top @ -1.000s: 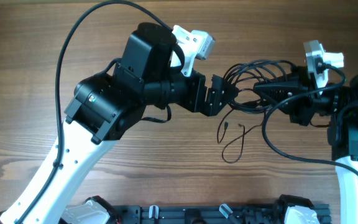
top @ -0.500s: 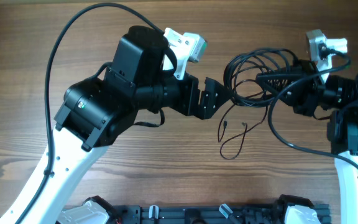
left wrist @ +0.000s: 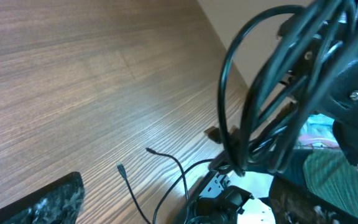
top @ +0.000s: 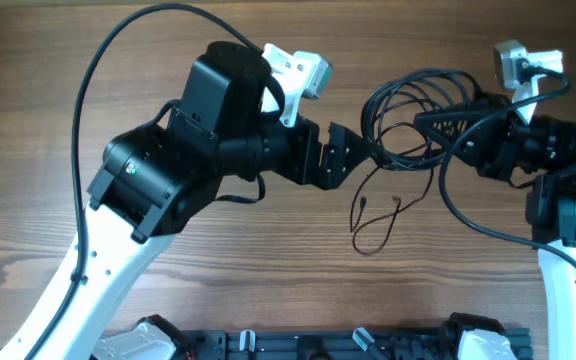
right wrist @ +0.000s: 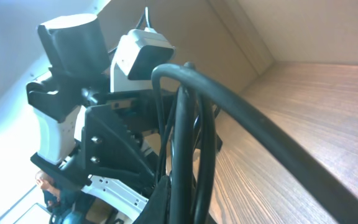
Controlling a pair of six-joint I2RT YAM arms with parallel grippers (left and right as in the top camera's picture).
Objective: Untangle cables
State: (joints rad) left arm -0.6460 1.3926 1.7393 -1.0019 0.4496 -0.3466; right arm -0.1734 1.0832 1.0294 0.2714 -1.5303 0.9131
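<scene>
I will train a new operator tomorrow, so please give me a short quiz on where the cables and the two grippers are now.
1. True or false: the left gripper is shut on the cables.
2. Where do the loose plug ends hang? A) above the table B) inside the left gripper C) on a wrist camera
3. Which gripper holds the cables up off the table?
Key: 1 false, its jaws stand open; 2 A; 3 the right gripper.
</scene>
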